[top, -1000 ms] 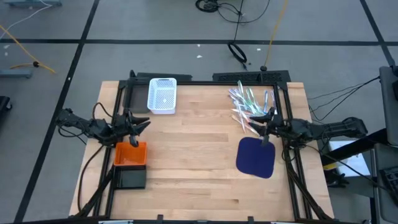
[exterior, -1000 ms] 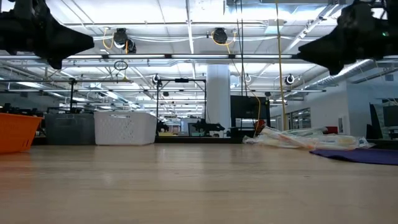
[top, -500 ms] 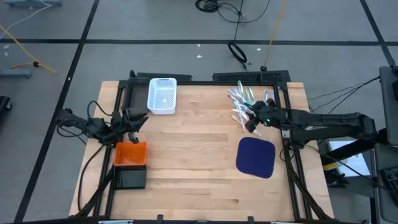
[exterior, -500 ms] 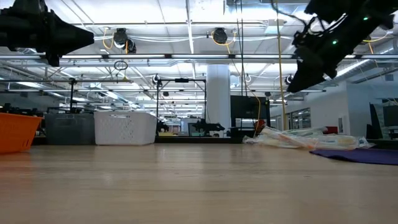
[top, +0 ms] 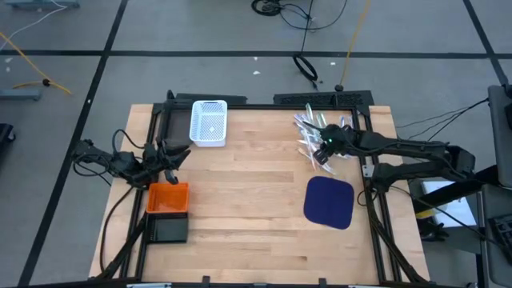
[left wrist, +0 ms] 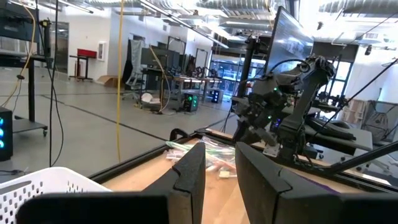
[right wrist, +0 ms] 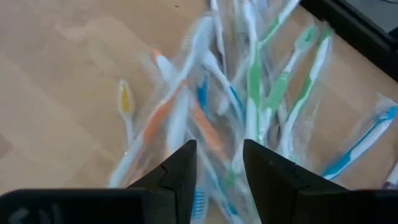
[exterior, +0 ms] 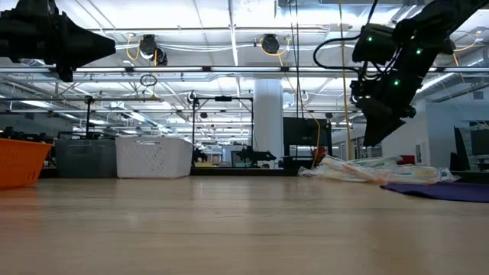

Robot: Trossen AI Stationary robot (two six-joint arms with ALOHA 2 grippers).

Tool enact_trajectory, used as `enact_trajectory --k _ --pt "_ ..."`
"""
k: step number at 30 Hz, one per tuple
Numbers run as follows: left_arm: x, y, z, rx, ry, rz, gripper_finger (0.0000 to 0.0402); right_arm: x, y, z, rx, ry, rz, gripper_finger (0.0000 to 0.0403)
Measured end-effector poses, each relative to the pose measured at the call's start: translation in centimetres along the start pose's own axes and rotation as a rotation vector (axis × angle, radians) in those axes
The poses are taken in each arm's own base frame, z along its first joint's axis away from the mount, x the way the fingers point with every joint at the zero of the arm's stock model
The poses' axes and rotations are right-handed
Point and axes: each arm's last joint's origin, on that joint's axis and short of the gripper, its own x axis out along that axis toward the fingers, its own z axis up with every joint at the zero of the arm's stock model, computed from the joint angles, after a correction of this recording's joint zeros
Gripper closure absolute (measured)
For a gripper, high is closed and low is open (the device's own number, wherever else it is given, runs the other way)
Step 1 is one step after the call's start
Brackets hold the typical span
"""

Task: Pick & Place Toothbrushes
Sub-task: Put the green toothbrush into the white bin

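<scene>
High view: the toothbrushes (top: 320, 132), wrapped in clear sleeves, lie heaped in the upper right of the bench (top: 256, 208). The right gripper (top: 323, 149) hangs over the lower edge of that heap, arm reaching in from the right. Just below it lies a dark blue mat (top: 330, 202). A white basket (top: 209, 122) stands upper left, probably the drop point, well apart from the heap. An orange bin (top: 168, 198) and a dark bin (top: 167, 230) sit at lower left; the left gripper (top: 178, 155) waits just above the orange bin.

Low view: the right gripper (exterior: 376, 134) points down, above the toothbrush pile (exterior: 367, 170) at right, not touching it. The white basket (exterior: 153, 156) and orange bin (exterior: 21, 162) show at left.

Left wrist view: the left fingers (left wrist: 189, 180) stand slightly parted with nothing between them. The basket rim (left wrist: 43, 186) is at lower left; the other arm works beyond, over the pile (left wrist: 205, 155).

Right wrist view: the right fingers (right wrist: 264, 168) are spread, empty, straddling the brushes (right wrist: 249, 81) below: green, blue, orange and yellow handles overlapping. My reading: lined up for descent onto one handle; the tangle risks lifting several.
</scene>
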Motion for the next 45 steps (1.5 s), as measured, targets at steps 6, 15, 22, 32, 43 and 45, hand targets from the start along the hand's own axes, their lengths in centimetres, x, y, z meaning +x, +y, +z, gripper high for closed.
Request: enact_trajectory --k 6,15,22,32,43,45 --pt "0.0 0.0 0.0 -0.001 -0.002 0.000 0.0314 1.1 -0.9 0.1 0.024 0.061 0.010 0.0276" --pt "0.0 0.0 0.0 -0.002 -0.002 0.000 0.0314 2.4 -1.8 0.7 0.026 0.060 -0.009 0.0256" --pt "0.0 0.0 0.0 -0.002 -0.001 0.000 0.0314 2.9 -2.2 0.7 0.043 0.080 -0.012 0.0195" --pt "0.0 0.0 0.0 0.001 0.004 0.000 0.0314 4.0 -1.9 0.9 0.036 0.087 -0.014 0.0207" --pt "0.0 0.0 -0.1 0.004 0.006 0.000 0.0314 4.3 -1.9 0.9 0.035 0.091 -0.018 0.0351" --pt "0.0 0.0 -0.1 0.004 0.006 0.000 0.0314 4.2 -1.9 0.9 0.031 0.086 -0.014 0.0382"
